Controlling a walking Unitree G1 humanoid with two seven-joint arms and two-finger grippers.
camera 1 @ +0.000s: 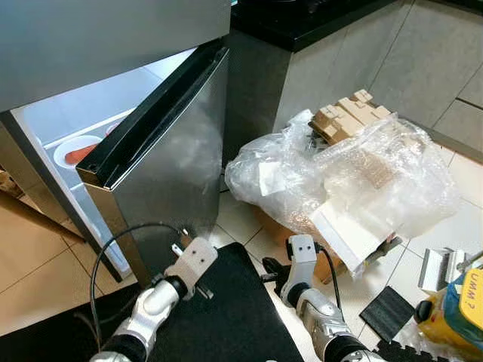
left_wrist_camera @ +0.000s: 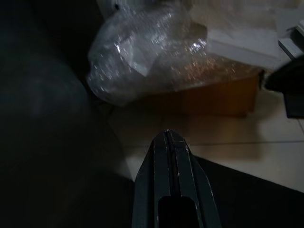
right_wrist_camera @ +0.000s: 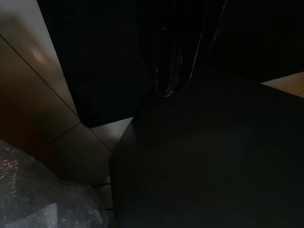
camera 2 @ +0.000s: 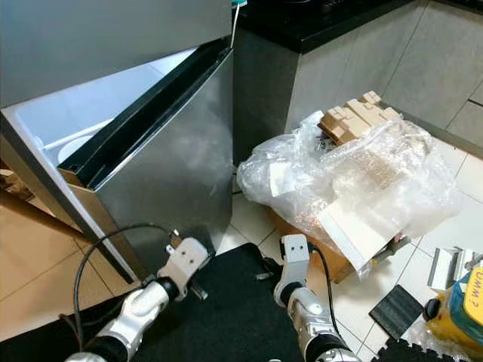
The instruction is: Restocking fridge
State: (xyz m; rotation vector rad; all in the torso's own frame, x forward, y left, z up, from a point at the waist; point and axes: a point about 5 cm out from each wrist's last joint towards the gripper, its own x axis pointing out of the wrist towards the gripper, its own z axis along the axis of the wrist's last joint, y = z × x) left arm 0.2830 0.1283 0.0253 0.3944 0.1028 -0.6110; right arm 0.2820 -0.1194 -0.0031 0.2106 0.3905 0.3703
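Pale floor tiles run under everything I can see from the head camera, with a dark mat right below me. Far left stands the fridge, its lower door swung partly open toward me; through the gap I see a white shelf with a plate holding something red. My left tool hangs low in front of that door, fingers pressed together with nothing between them, as the left wrist view shows. My right tool sits low over the mat just right of it; I cannot tell whether its fingers are parted, since the right wrist view is too dark.

Further right, a cardboard box on the floor is buried under crumpled clear plastic wrap, with moulded cardboard packing on top. Behind it runs a dark worktop. At the far right edge lies a yellow pack.

My worry is the door: it is only half open and both arms are just beside it, so a careless lift could knock it shut or snag the left arm's cable. The loose plastic could also catch a finger. I cannot make out any grocery to load; the fridge opening lies up and to the left of both tools.
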